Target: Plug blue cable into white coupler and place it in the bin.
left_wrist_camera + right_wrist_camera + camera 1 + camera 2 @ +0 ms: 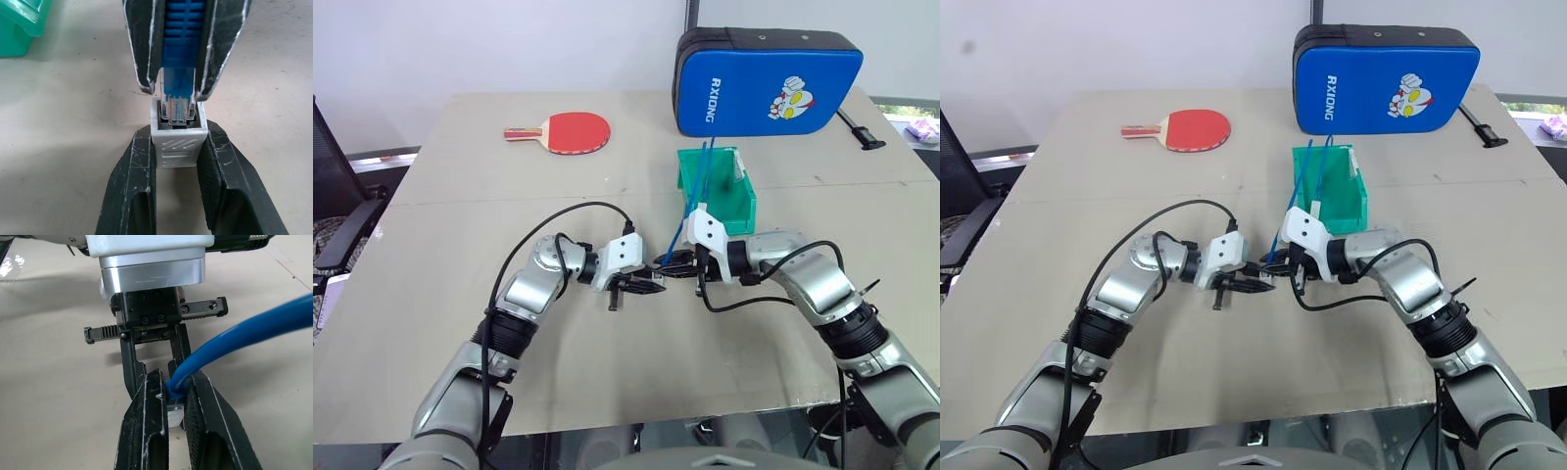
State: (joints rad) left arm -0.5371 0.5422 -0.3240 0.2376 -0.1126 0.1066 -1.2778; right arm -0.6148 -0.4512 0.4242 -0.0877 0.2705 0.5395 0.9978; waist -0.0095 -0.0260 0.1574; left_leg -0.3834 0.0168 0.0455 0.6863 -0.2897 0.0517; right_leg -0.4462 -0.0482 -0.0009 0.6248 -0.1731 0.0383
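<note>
My two grippers meet tip to tip above the middle of the table. The left gripper (178, 131) is shut on the white coupler (177, 144), socket facing the other hand. The right gripper (177, 377) is shut on the blue cable (244, 333) just behind its clear plug, and in the left wrist view the plug sits in the coupler's socket. From the right gripper (680, 262) the cable (702, 174) rises and runs back over the green bin (744, 211), which stands just beyond the hands. The left gripper (649, 282) is lower than the right one.
A red table tennis paddle (570, 131) lies at the far left of the table. A big blue padded case (764, 83) stands behind the bin, with a black strap (860, 129) beside it. A dark chair (337, 211) is off the table's left edge.
</note>
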